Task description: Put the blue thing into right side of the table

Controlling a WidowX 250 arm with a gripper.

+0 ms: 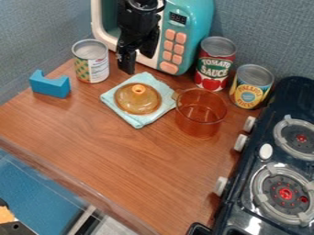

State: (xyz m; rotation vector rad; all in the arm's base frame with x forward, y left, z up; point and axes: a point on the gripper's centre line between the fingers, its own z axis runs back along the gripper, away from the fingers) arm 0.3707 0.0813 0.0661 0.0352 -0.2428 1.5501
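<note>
A black robot gripper (138, 64) hangs at the upper center of the frame, in front of a teal toy microwave (176, 41), its two fingers apart with nothing between them. The blue block (50, 85), notched along its top, sits on the brown wooden table (116, 158) at the left of the frame, near a can with a green-and-yellow patterned label (91, 64) and well apart from the gripper.

Just below the gripper in the frame, an amber lid with an orange knob (136, 101) rests on a light blue folded cloth (136, 120). A see-through orange pot (199, 117) stands upright just beside the cloth, right of center. Behind the pot, toward the upper right, are two more upright cans: a red tomato sauce can (215, 64) and a yellow-and-blue can (250, 89). A dark toy stove (245, 160) with gray burners and white knobs lines the right side of the frame.
</note>
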